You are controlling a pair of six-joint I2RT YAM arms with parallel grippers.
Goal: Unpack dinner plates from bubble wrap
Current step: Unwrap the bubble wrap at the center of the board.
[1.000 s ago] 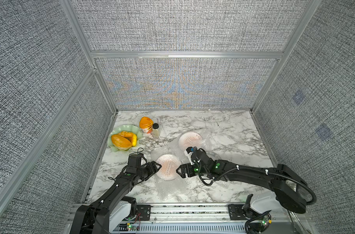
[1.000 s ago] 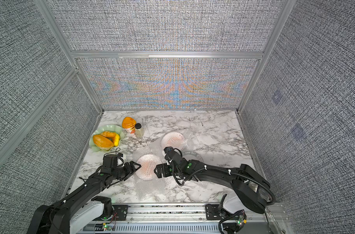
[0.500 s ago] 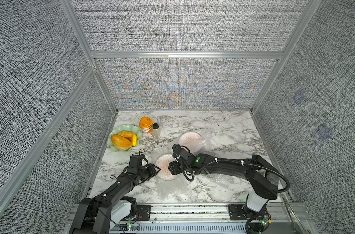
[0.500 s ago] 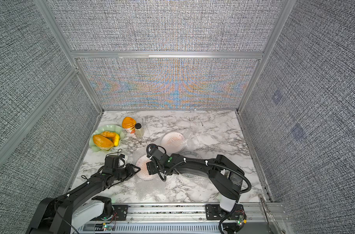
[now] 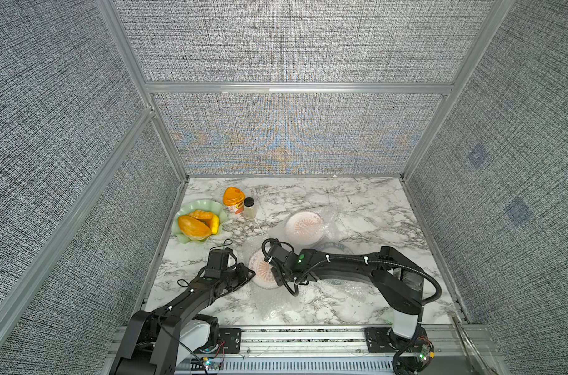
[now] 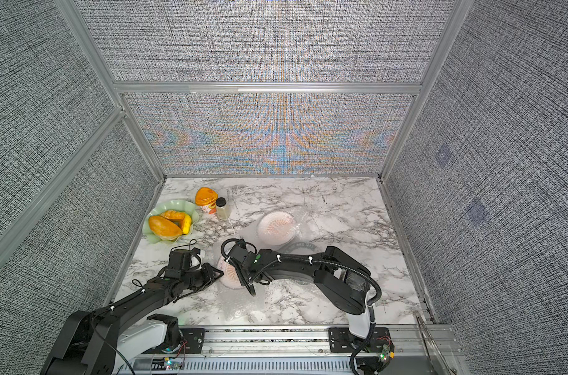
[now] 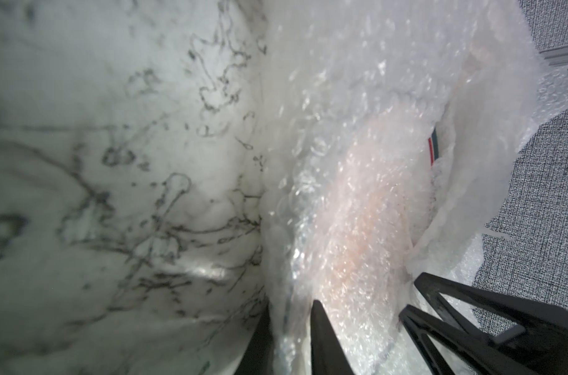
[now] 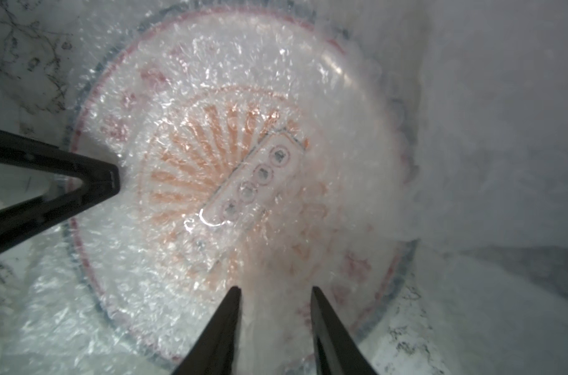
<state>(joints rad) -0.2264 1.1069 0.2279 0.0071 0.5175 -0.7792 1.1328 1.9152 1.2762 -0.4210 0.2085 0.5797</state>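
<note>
Table: white marble top [image 5: 367, 201], grey-veined.
Far left: wavy green dish [image 5: 208, 203], orange-lidded cup [image 5: 234, 196], small bottle [image 5: 249, 210], clustered.
Middle: near dinner plate [image 5: 259, 271], far dinner plate [image 5: 304, 224], both wrapped.
Front: loose bubble wrap [image 5: 272, 306].

Probably a robot lab test cell, grey fabric-panelled walls [image 5: 276, 48], aluminium frame [image 5: 295, 88], marble-patterned tabletop [image 5: 357, 201]
</note>
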